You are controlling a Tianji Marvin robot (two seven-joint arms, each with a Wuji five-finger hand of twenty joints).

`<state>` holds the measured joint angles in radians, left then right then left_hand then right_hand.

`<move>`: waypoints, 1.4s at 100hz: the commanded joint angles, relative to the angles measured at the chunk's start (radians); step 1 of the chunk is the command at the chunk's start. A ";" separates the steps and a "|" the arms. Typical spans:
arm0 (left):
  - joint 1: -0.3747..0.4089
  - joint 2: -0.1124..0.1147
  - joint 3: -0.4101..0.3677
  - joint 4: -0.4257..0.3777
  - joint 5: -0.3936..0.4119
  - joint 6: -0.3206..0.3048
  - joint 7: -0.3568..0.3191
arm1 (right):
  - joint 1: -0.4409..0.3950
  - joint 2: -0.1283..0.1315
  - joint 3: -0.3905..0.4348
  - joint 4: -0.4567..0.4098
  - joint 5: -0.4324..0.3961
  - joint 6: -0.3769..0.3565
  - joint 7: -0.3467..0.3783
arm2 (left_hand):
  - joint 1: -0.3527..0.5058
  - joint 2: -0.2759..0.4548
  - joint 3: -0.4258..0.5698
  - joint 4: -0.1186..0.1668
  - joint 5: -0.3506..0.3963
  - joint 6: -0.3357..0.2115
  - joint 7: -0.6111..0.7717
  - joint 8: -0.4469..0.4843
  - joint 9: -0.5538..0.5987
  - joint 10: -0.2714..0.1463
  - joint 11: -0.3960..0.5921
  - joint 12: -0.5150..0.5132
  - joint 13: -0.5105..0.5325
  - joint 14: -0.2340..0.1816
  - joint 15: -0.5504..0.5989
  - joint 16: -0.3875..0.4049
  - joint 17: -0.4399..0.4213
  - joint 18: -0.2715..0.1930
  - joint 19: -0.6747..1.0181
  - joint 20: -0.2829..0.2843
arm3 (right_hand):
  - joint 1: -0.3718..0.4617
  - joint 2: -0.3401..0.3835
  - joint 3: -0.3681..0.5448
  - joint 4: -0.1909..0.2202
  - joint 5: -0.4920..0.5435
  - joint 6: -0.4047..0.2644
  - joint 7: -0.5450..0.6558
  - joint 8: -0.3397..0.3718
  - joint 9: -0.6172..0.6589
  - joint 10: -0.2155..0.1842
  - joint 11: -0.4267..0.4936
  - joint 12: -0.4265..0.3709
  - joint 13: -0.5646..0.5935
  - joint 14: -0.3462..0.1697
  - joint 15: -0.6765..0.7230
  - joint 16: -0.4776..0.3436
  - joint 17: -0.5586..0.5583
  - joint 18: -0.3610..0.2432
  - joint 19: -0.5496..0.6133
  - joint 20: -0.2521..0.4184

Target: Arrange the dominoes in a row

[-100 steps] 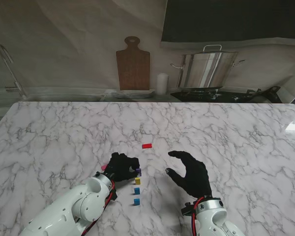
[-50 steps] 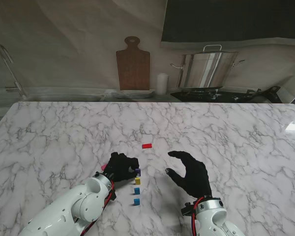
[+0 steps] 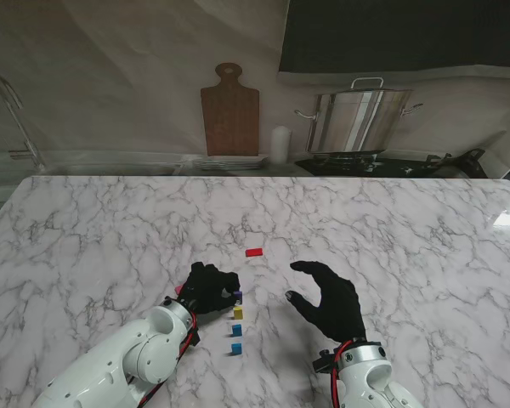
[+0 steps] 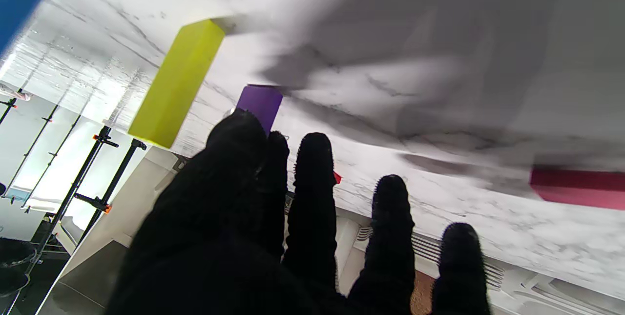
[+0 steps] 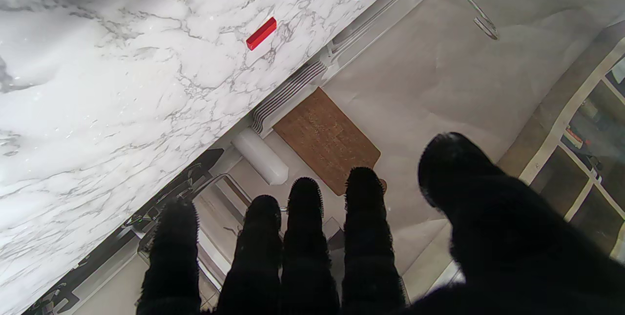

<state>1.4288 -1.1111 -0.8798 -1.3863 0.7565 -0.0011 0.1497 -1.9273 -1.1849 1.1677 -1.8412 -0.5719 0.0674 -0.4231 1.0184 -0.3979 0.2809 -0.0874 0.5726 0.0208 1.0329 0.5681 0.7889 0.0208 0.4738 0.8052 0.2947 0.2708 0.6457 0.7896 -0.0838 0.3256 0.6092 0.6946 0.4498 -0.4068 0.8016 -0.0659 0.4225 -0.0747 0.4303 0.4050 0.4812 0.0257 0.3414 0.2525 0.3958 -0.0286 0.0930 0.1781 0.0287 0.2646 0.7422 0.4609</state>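
Note:
Four dominoes stand in a line running toward me: purple (image 3: 239,297), yellow (image 3: 237,313) and two blue (image 3: 236,329) (image 3: 235,348). My left hand (image 3: 208,287) sits just left of the line's far end, thumb and forefinger part open beside the purple domino (image 4: 260,105), with the yellow domino (image 4: 176,83) beside it. A pink domino (image 3: 179,289) lies flat at that hand's left side, half hidden. A red domino (image 3: 254,252) lies flat farther out. My right hand (image 3: 327,299) hovers right of the line, fingers spread and holding nothing.
Behind the marble table (image 3: 408,229) a wooden cutting board (image 3: 229,110) leans on the wall by a white cylinder (image 3: 280,144) and a steel pot (image 3: 361,119) on a stove. A stack of plates (image 3: 229,161) sits under the board.
My left hand has edged very slightly to the left. The dominoes and the right hand have not moved.

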 commanded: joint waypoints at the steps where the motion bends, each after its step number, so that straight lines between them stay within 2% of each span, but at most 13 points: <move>1: 0.003 0.001 0.001 -0.004 -0.001 0.004 -0.023 | -0.003 -0.002 -0.001 0.000 0.001 0.004 0.002 | 0.033 -0.002 0.041 0.029 -0.004 -0.067 0.051 0.042 0.016 -0.012 -0.012 0.012 -0.009 0.014 0.007 0.008 -0.015 0.003 0.019 0.004 | -0.007 0.014 0.004 0.022 0.010 0.007 0.004 0.014 0.008 0.002 0.013 0.005 -0.005 -0.005 0.010 0.007 0.000 -0.001 0.019 0.014; 22: 0.008 0.005 -0.003 -0.019 0.000 0.015 -0.045 | -0.003 -0.002 0.001 0.000 0.003 0.005 0.004 | 0.013 -0.022 0.061 0.026 -0.025 -0.038 -0.030 0.080 -0.044 0.003 0.045 -0.039 -0.032 0.020 -0.001 0.008 -0.014 0.000 0.004 -0.002 | -0.007 0.014 0.004 0.022 0.010 0.007 0.004 0.014 0.007 0.004 0.012 0.005 -0.005 -0.004 0.010 0.007 -0.001 -0.001 0.018 0.013; 78: 0.010 0.012 -0.007 -0.035 0.000 0.018 -0.082 | -0.005 -0.002 0.005 -0.003 0.003 0.006 0.005 | -0.004 -0.021 0.065 0.027 -0.034 -0.001 -0.260 -0.003 -0.106 0.016 0.077 -0.086 -0.051 0.025 -0.014 0.006 -0.018 -0.003 -0.029 0.006 | -0.006 0.011 0.005 0.022 0.010 0.008 0.003 0.014 0.008 0.002 0.013 0.005 -0.005 -0.004 0.009 0.008 0.000 -0.001 0.018 0.014; 84: 0.010 0.013 -0.008 -0.036 -0.001 0.018 -0.084 | -0.005 -0.002 0.005 -0.003 0.003 0.006 0.005 | 0.001 -0.028 0.068 0.027 -0.024 -0.009 -0.255 0.004 -0.105 0.018 0.078 -0.086 -0.052 0.027 -0.015 0.006 -0.017 -0.003 -0.029 0.007 | -0.006 0.011 0.005 0.022 0.010 0.008 0.003 0.014 0.007 0.003 0.013 0.005 -0.005 -0.004 0.009 0.008 -0.001 -0.001 0.018 0.014; 96: 0.010 0.013 -0.008 -0.037 0.001 0.018 -0.086 | -0.005 -0.002 0.004 -0.003 0.003 0.006 0.005 | 0.001 -0.021 0.060 0.022 0.007 -0.024 -0.168 0.077 -0.100 0.019 0.079 -0.085 -0.053 0.028 -0.016 0.006 -0.018 -0.002 -0.036 0.011 | -0.006 0.012 0.006 0.022 0.009 0.008 0.003 0.014 0.008 0.003 0.013 0.005 -0.005 -0.003 0.009 0.008 0.000 -0.001 0.018 0.014; 114: 0.010 0.012 -0.008 -0.038 -0.002 0.021 -0.086 | -0.006 -0.002 0.005 -0.004 0.004 0.006 0.005 | -0.002 -0.009 0.041 0.025 -0.003 -0.005 -0.075 0.124 -0.103 0.020 0.086 -0.084 -0.056 0.029 -0.015 0.008 -0.017 -0.004 -0.041 0.014 | -0.006 0.012 0.005 0.022 0.010 0.007 0.003 0.014 0.007 0.003 0.012 0.005 -0.005 -0.004 0.009 0.008 -0.001 -0.001 0.017 0.014; 140: 0.011 0.012 -0.006 -0.038 -0.006 0.023 -0.088 | -0.006 -0.002 0.005 -0.005 0.004 0.005 0.006 | -0.002 -0.006 0.027 0.027 -0.021 0.010 -0.068 0.112 -0.116 0.022 0.094 -0.092 -0.060 0.029 -0.014 0.009 -0.019 -0.005 -0.046 0.021 | -0.007 0.012 0.005 0.022 0.010 0.007 0.004 0.014 0.007 0.004 0.012 0.005 -0.004 -0.004 0.010 0.008 0.000 0.000 0.017 0.014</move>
<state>1.4378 -1.0984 -0.8888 -1.4208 0.7536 0.0192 0.0788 -1.9283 -1.1849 1.1718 -1.8427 -0.5690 0.0682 -0.4197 1.0142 -0.3980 0.3183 -0.0872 0.5653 0.0268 0.9449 0.6820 0.6977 0.0380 0.5501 0.7248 0.2585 0.2813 0.6257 0.7896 -0.0841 0.3256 0.5812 0.6946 0.4498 -0.4068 0.8016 -0.0659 0.4225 -0.0747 0.4303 0.4050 0.4812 0.0257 0.3414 0.2525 0.3958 -0.0283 0.0930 0.1781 0.0288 0.2647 0.7485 0.4612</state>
